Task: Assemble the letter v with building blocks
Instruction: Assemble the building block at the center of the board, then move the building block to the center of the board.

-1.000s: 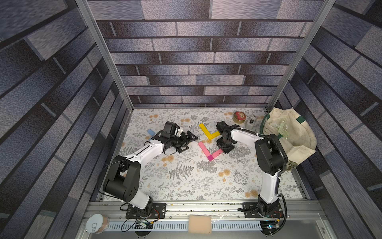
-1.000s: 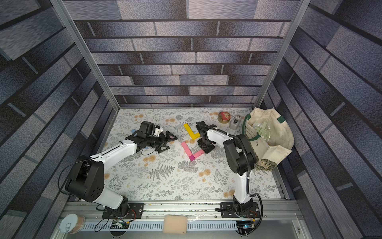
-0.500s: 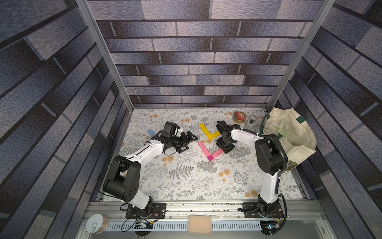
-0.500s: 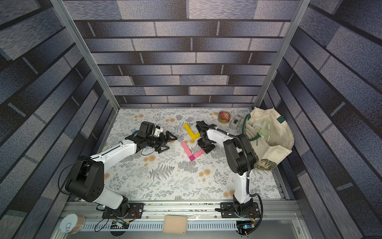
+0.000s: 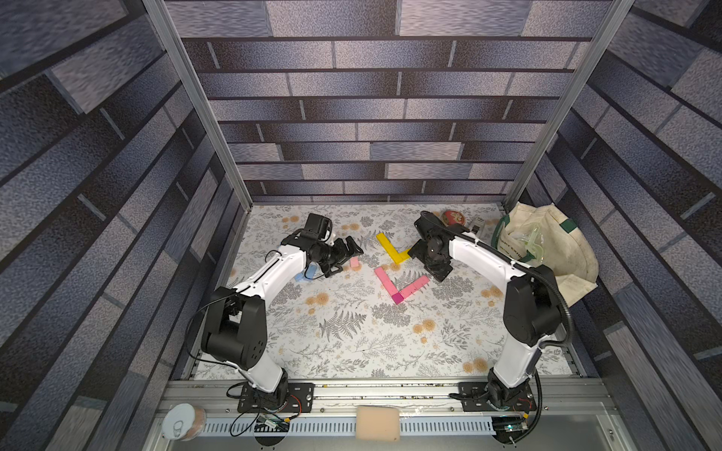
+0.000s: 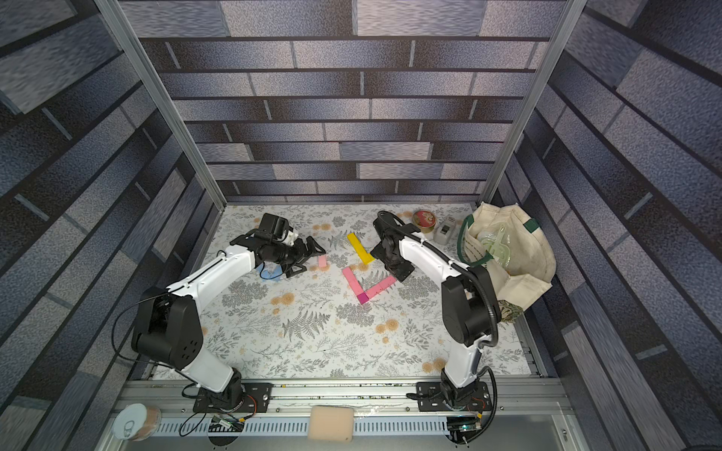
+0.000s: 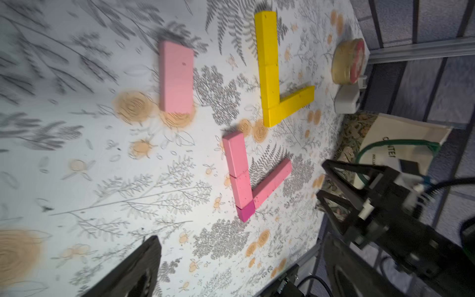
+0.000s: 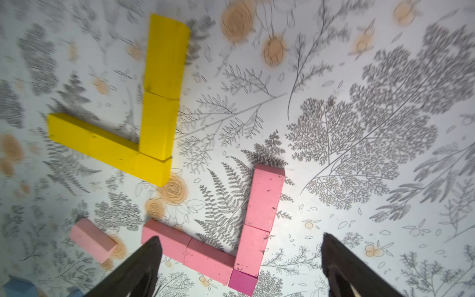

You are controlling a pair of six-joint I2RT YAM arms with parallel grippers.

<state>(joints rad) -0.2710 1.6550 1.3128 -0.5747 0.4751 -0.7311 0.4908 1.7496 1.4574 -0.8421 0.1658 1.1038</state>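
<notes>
Several light pink building blocks and a magenta cube lie flat as a V mid-table, seen in both top views. Behind it lies a V of yellow blocks. My right gripper hangs open just above the pink V's right arm, holding nothing. A loose pink block lies left of the yellow V, right in front of my open, empty left gripper. Light blue blocks show partly under the left arm.
A round red-and-gold tin and a small white-grey box stand at the back right. A cream tote bag fills the right edge. A sponge and a can sit on the front rail.
My right gripper's jaws have spread wide over the pink V's right arm. The left arm has moved slightly.
</notes>
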